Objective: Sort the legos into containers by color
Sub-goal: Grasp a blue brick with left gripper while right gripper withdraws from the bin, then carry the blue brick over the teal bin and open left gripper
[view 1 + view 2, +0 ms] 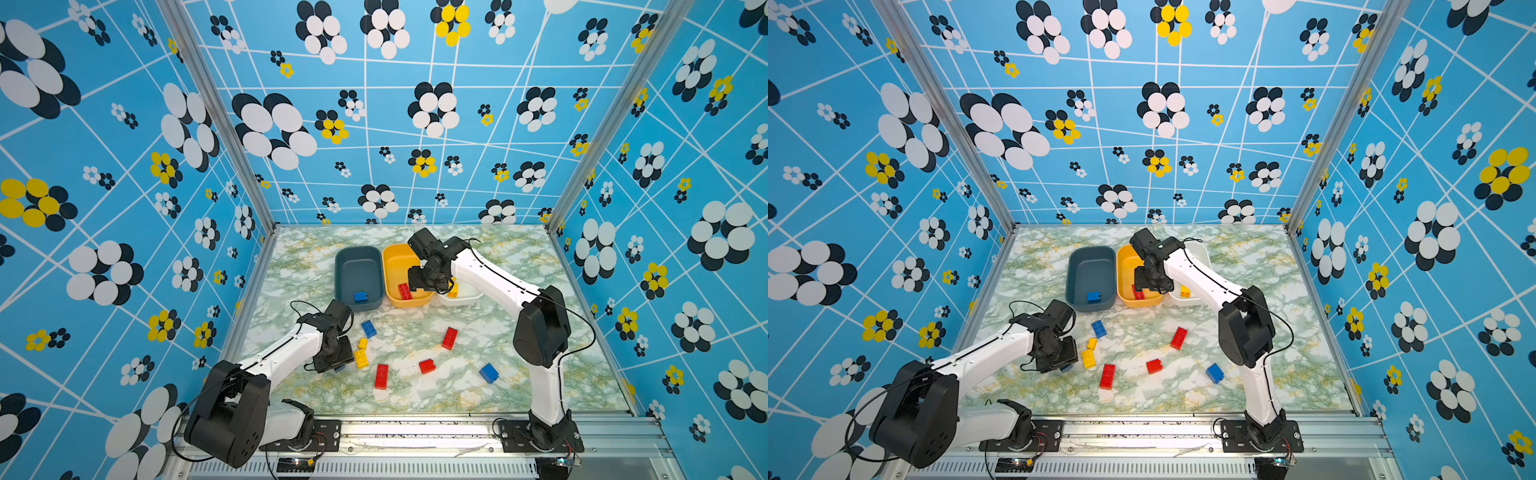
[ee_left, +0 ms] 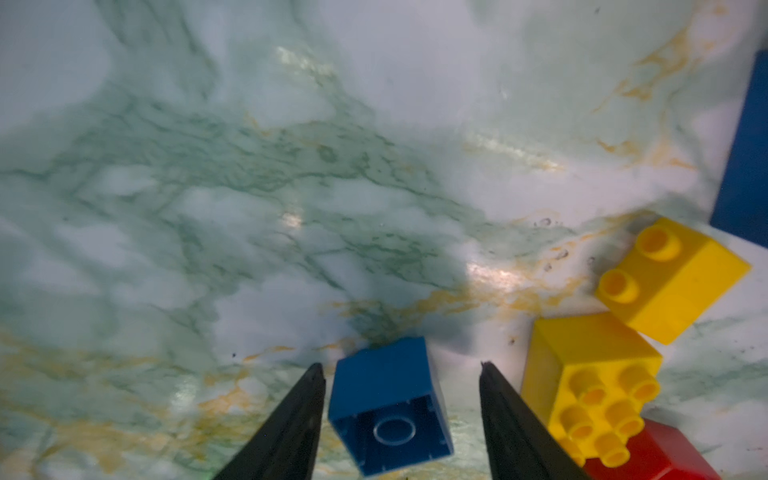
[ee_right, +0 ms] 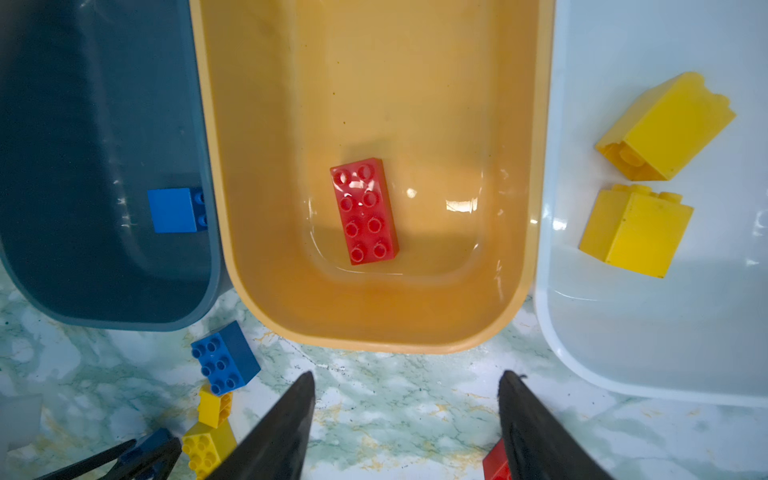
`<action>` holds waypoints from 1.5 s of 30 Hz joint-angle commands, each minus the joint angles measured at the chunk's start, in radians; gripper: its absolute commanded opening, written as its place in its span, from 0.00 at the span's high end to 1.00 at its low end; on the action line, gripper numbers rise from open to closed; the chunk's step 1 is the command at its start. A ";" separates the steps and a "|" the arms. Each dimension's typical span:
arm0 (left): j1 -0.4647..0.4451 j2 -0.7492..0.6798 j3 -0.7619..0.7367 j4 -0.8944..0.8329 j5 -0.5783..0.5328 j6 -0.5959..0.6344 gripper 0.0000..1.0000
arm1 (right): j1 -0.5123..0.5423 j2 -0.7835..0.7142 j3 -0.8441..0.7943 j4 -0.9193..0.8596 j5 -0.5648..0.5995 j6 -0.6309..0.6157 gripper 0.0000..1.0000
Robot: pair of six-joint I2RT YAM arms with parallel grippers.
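Now the left pincer [image 2: 401,365] is held open astride the tipped blue brick [image 2: 386,399] near the left edge of the tabletop [image 2: 249,187]. If closed off-centre, the brick could be twisted out, or the adjacent yellow brick [image 2: 590,374] nudged. The right pincer [image 3: 405,376] is held open, empty, by the orange-yellow tub [image 3: 374,332].

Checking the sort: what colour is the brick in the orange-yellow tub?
The brick is red, clearest in the right wrist view.
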 commanded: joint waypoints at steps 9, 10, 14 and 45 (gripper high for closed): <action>-0.007 0.007 -0.013 0.002 -0.008 -0.003 0.64 | 0.000 -0.084 -0.086 0.038 0.004 0.025 0.19; -0.008 0.004 -0.011 0.001 -0.009 -0.003 0.66 | 0.000 -0.088 -0.093 0.039 0.001 0.026 0.19; -0.011 -0.012 -0.006 -0.011 -0.014 -0.004 0.72 | 0.000 -0.108 -0.126 0.055 -0.007 0.035 0.17; 0.052 0.008 0.464 -0.052 -0.079 0.161 0.75 | 0.000 -0.388 -0.529 0.229 -0.069 0.132 0.13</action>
